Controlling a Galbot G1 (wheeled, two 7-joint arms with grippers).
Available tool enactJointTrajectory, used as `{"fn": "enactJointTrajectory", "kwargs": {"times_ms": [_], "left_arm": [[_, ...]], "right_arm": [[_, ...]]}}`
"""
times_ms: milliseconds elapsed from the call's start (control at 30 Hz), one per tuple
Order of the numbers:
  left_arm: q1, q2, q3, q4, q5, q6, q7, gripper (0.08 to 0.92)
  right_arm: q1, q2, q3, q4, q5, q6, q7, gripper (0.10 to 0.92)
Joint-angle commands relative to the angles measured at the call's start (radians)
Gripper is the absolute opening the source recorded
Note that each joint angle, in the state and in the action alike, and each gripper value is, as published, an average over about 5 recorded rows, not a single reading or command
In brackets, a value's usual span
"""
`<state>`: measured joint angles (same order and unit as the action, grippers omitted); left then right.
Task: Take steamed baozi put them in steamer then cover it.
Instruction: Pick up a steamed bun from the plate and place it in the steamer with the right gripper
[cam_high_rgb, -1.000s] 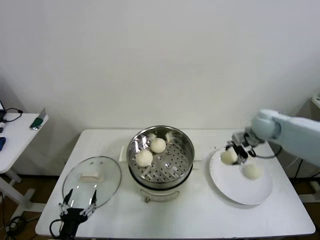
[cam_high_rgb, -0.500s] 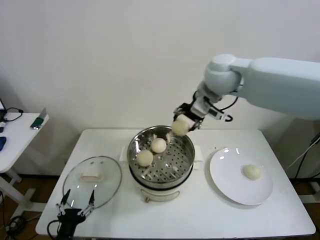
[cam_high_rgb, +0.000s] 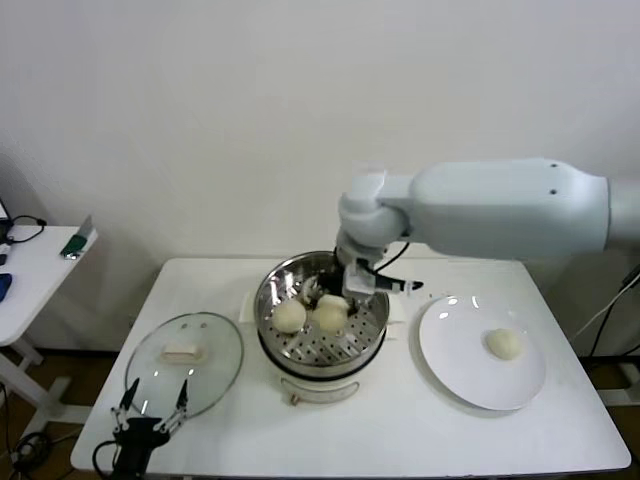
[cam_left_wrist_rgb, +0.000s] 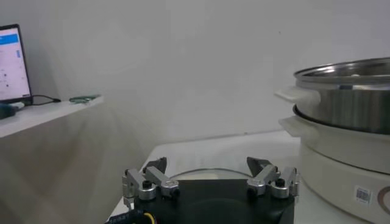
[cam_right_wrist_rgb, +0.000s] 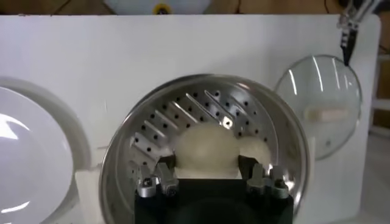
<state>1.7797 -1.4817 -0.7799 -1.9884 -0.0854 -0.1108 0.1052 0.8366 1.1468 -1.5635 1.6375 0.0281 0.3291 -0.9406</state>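
Note:
The steamer (cam_high_rgb: 264, 300) stands on its cream pot base (cam_high_rgb: 320, 385) in the middle of the white table. My right gripper (cam_high_rgb: 335, 300) reaches down into the basket, shut on a baozi (cam_high_rgb: 330, 316); the right wrist view shows its fingers pressed on both sides of that bun (cam_right_wrist_rgb: 207, 147). Another baozi (cam_high_rgb: 290, 316) lies beside it in the basket, and one (cam_right_wrist_rgb: 257, 149) shows next to the held bun. One baozi (cam_high_rgb: 505, 343) lies on the white plate (cam_high_rgb: 455, 370). The glass cover (cam_high_rgb: 185, 358) lies flat left of the steamer. My left gripper (cam_high_rgb: 155, 405) waits open at the table's front left, just before the cover's rim (cam_left_wrist_rgb: 201, 172).
The steamer (cam_left_wrist_rgb: 347, 91) and pot base (cam_left_wrist_rgb: 341, 158) stand close to the left gripper (cam_left_wrist_rgb: 206, 164). A second white table (cam_high_rgb: 30, 265) with small items stands at far left. The wall is close behind the table. The plate (cam_right_wrist_rgb: 24, 158) lies right of the steamer (cam_right_wrist_rgb: 122, 149).
My right arm lifted a baozi off the plate, swung it left over the steamer's far rim, and has lowered it into the basket. The left arm has not moved.

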Motion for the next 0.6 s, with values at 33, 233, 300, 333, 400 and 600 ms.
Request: {"fn": "enactJointTrajectory", "kwargs": {"times_ms": [33,233,300,333,400,600], "left_arm": [[-0.001,0.000,0.001,0.000,0.000,0.001,0.000,0.823],[0.002,0.000,-0.001,0.002,-0.001,-0.002,0.000,0.823],[0.002,0.000,-0.001,0.001,-0.001,-0.002,-0.001,0.823],[0.002,0.000,-0.001,0.001,-0.001,-0.002,-0.001,0.823],[0.003,0.000,-0.001,0.001,-0.001,-0.003,-0.001,0.823],[0.003,-0.002,-0.002,0.001,-0.002,-0.005,-0.002,0.823]], "right_arm": [[-0.093,0.051,-0.024,0.008,-0.066,0.016,0.015,0.679],[-0.124,0.061,-0.027,-0.007,-0.093,0.002,0.019,0.679],[-0.130,0.063,-0.028,-0.011,-0.100,0.000,0.018,0.679],[-0.132,0.064,-0.029,-0.012,-0.102,-0.001,0.017,0.679],[-0.136,0.067,-0.030,-0.016,-0.107,-0.003,0.017,0.679],[-0.154,0.081,-0.029,-0.035,-0.126,-0.013,0.051,0.701]]}}
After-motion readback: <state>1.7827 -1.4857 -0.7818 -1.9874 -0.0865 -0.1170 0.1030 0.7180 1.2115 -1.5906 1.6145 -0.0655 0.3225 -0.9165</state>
